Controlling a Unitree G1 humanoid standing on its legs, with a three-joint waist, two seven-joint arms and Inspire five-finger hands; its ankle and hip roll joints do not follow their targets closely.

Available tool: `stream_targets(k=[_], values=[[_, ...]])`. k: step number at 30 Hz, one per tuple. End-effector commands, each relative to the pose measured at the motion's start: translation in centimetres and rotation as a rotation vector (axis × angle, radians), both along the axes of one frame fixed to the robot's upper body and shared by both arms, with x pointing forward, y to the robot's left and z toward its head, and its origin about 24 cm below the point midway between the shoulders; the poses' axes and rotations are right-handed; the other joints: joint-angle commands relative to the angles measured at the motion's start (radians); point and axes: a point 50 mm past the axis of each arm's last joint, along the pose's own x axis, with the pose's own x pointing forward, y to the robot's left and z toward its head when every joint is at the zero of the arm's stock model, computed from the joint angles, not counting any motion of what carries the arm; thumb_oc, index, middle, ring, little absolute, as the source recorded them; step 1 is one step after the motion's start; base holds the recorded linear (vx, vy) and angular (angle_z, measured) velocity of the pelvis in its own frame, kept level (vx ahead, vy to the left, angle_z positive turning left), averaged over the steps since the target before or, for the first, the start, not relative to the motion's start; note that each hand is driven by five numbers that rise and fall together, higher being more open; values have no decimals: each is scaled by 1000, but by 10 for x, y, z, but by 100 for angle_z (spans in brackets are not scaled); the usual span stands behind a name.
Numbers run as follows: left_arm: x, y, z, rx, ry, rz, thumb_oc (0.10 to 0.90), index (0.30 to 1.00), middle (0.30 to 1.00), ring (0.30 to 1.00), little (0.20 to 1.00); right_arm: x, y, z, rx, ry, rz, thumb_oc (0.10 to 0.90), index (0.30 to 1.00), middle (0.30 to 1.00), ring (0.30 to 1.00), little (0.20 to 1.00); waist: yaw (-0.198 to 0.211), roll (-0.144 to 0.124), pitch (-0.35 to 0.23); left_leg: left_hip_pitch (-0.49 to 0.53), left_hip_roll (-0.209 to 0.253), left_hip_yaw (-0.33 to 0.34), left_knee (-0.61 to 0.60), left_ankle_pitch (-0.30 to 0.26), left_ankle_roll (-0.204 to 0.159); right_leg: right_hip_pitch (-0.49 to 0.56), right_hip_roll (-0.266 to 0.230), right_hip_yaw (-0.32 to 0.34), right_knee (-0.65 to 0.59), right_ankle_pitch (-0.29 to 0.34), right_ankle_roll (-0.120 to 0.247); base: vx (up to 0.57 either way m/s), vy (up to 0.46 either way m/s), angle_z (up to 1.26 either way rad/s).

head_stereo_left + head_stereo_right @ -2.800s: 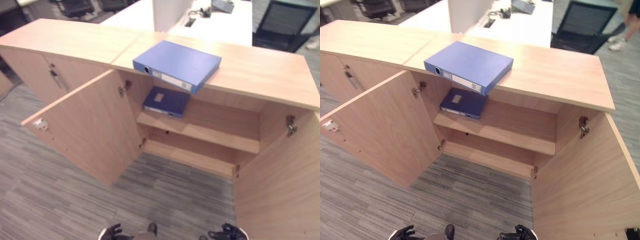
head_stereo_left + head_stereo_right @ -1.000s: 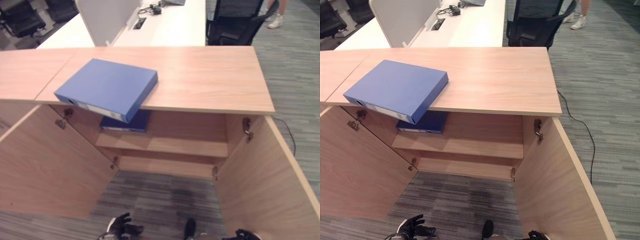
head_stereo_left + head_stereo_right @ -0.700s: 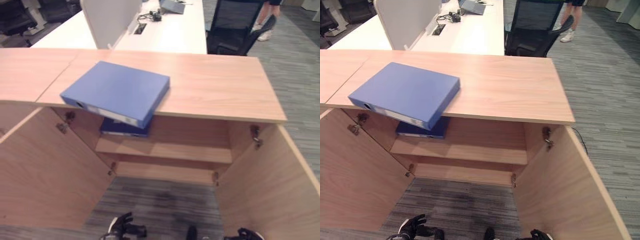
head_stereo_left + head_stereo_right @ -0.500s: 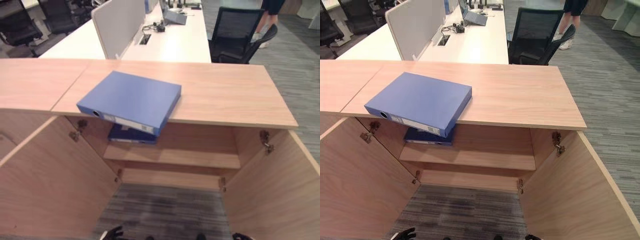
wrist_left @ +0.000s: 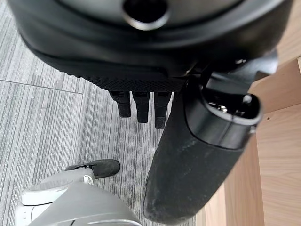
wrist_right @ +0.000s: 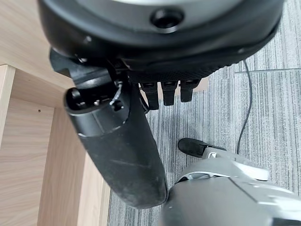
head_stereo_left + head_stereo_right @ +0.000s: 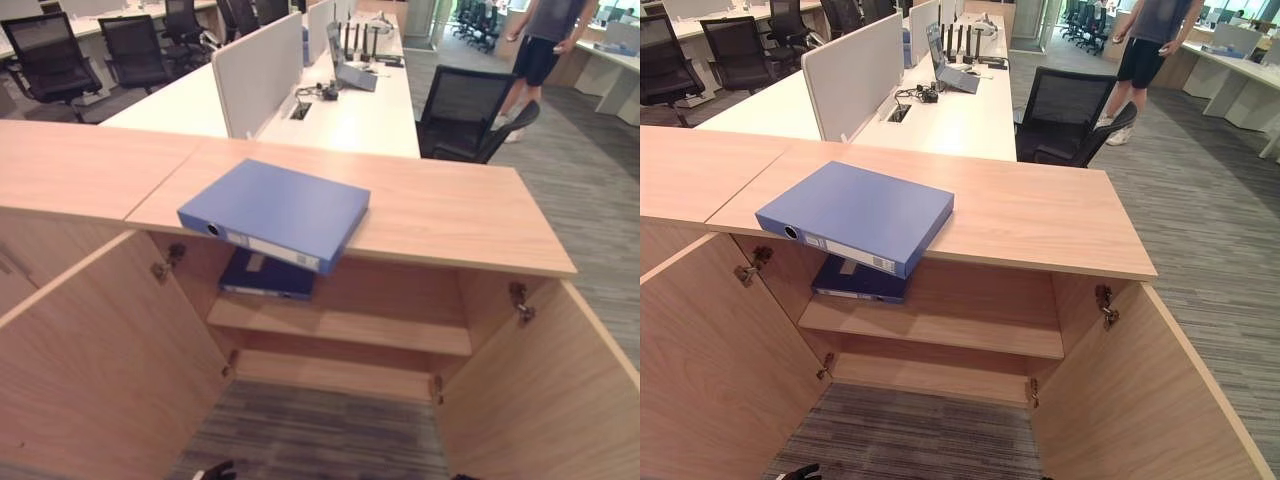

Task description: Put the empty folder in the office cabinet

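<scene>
On the cabinet top [image 7: 450, 215], left of centre: blue folder [image 7: 275, 212] lying flat, spine corner overhanging the front edge above the open cabinet's shelf [image 7: 340, 325], where a second folder [image 7: 268, 277] lies; long axis runs diagonally; left hand [image 5: 141, 101] hangs low with relaxed fingers, nothing held; right hand [image 6: 162, 92] likewise; folder is up, forward, on the left hand's side.

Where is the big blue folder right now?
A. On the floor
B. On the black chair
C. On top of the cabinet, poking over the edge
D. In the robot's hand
C: the big blue folder lies flat on the cabinet top, one corner hanging over the open front.
</scene>
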Motion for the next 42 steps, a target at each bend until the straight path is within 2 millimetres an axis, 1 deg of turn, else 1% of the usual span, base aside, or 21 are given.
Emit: stream_targets(k=[1, 3, 4, 5, 6, 8, 9, 12, 14, 16, 17, 20, 23, 28, 31, 32, 33, 34, 35, 41, 42], values=[[40, 5, 10, 54, -96, -61, 800, 900, 900, 900, 900, 40, -10, 11, -43, -104, 54, 800, 900, 900, 900, 900, 37, 21, 79, 80, 2, -15, 1, -125, 0, 26, -117, 54, 62, -65, 125, 0, 0, 0], [45, 5, 12, 62, -116, -70, 800, 900, 900, 900, 900, 40, -11, 11, -44, -107, 56, 800, 900, 900, 900, 900, 37, 22, 78, 82, 1, -15, 1, -126, 0, 28, -118, 53, 61, -65, 125, 0, 0, 0], [66, 6, 23, 103, -209, -113, 800, 900, 900, 900, 900, 42, -11, 12, -51, -115, 62, 800, 900, 900, 900, 900, 39, 24, 78, 84, 1, -15, 1, -126, -2, 33, -119, 49, 56, -65, 125, 0, 0, 0], [82, 7, 33, 141, -287, -139, 800, 900, 900, 900, 900, 43, -11, 13, -57, -124, 60, 800, 900, 900, 900, 900, 42, 24, 80, 86, 0, -17, 1, -125, -2, 37, -119, 47, 54, -65, 125, -32, -12, 1], [94, 8, 41, 169, -344, -158, 800, 900, 900, 900, 900, 44, -11, 13, -62, -131, 58, 800, 900, 900, 900, 900, 45, 24, 81, 85, 1, -18, 1, -125, -3, 38, -120, 44, 52, -64, 125, -34, -24, 2], [124, 11, 72, 274, -533, -199, 800, 900, 900, 900, 900, 47, -11, 14, -83, -157, 44, 800, 900, 900, 900, 900, 58, 22, 87, 81, 3, -27, 1, -122, -7, 45, -120, 30, 47, -63, 127, -64, -59, 4], [136, 9, 100, 346, -691, -226, 800, 900, 900, 900, 900, 48, -11, 15, -96, -174, 31, 800, 900, 900, 900, 900, 73, 16, 93, 76, 5, -33, 1, -120, -12, 49, -119, 20, 37, -61, 130, -85, -105, 4], [140, 14, 133, 516, -843, -299, 800, 900, 900, 900, 900, 43, -12, 14, -119, -173, 24, 800, 900, 900, 900, 900, 94, 6, 96, 75, 14, -28, 1, -122, -19, 51, -118, 9, 17, -52, 136, -54, -90, 2], [143, 19, 156, 665, -923, -340, 800, 900, 900, 900, 900, 39, -12, 13, -129, -165, 21, 800, 900, 900, 900, 900, 102, 2, 95, 76, 21, -20, 1, -122, -25, 52, -114, 8, 12, -53, 138, -30, -64, 0], [145, 27, 176, 819, -977, -369, 800, 900, 900, 900, 900, 36, -11, 12, -130, -157, 22, 800, 900, 900, 900, 900, 105, 2, 93, 80, 26, -13, 1, -123, -31, 57, -109, 9, 10, -56, 139, -23, -55, -1], [145, 31, 182, 886, -985, -386, 800, 900, 900, 900, 900, 36, -10, 12, -127, -157, 23, 800, 900, 900, 900, 900, 105, 1, 93, 82, 29, -10, 1, -123, -34, 60, -107, 9, 9, -59, 138, -26, -48, -3], [150, 40, 210, 1096, -1024, -462, 800, 900, 900, 900, 900, 35, -10, 12, -121, -155, 15, 800, 900, 900, 900, 900, 103, 7, 94, 86, 34, -6, 1, -123, -42, 66, -103, 6, 8, -62, 140, -29, -36, -2], [156, 41, 235, 1233, -1076, -539, 800, 900, 900, 900, 900, 34, -8, 11, -110, -150, 17, 800, 900, 900, 900, 900, 97, 14, 96, 90, 39, -2, 1, -123, -48, 71, -101, 6, 6, -64, 139, 0, 0, 0], [162, 36, 267, 1373, -1159, -647, 800, 900, 900, 900, 900, 30, -9, 10, -102, -137, 39, 800, 900, 900, 900, 900, 82, 30, 97, 96, 41, 5, 1, -122, -52, 73, -98, 7, 6, -65, 139, 0, 0, 0], [164, 31, 291, 1453, -1227, -724, 800, 900, 900, 900, 900, 26, -11, 10, -105, -124, 58, 800, 900, 900, 900, 900, 73, 42, 96, 98, 39, 8, 1, -123, -54, 74, -98, 8, 6, -65, 139, -7, -5, -3], [164, 31, 291, 1454, -1226, -725, 800, 900, 900, 900, 900, 26, -11, 10, -104, -124, 59, 800, 900, 900, 900, 900, 73, 41, 97, 98, 39, 8, 1, -123, -54, 74, -98, 7, 6, -65, 139, 0, 0, 0], [165, 26, 304, 1495, -1265, -782, 800, 900, 900, 900, 900, 25, -13, 10, -105, -118, 69, 800, 900, 900, 900, 900, 68, 48, 95, 97, 39, 10, 1, -122, -54, 74, -98, 8, 6, -65, 140, 0, 0, 0], [165, 24, 311, 1516, -1287, -804, 800, 900, 900, 900, 900, 24, -14, 10, -108, -115, 78, 800, 900, 900, 900, 900, 66, 51, 93, 97, 39, 11, 1, -122, -55, 73, -98, 8, 6, -65, 140, 0, 0, 0], [165, 25, 311, 1517, -1286, -805, 800, 900, 900, 900, 900, 25, -13, 10, -107, -115, 79, 800, 900, 900, 900, 900, 65, 49, 93, 97, 39, 11, 1, -122, -55, 73, -98, 8, 6, -65, 140, 0, 0, 0], [169, 9, 352, 1613, -1416, -938, 800, 900, 900, 900, 900, 19, -20, 11, -125, -88, 116, 800, 900, 900, 900, 900, 41, 71, 83, 98, 38, 15, 1, -119, -57, 74, -95, 7, 6, -67, 139, 2, 0, -2], [170, 7, 354, 1603, -1432, -946, 800, 900, 900, 900, 900, 20, -20, 11, -127, -88, 120, 800, 900, 900, 900, 900, 38, 73, 81, 97, 38, 15, 1, -119, -57, 74, -95, 7, 6, -67, 139, 0, 0, 0]])
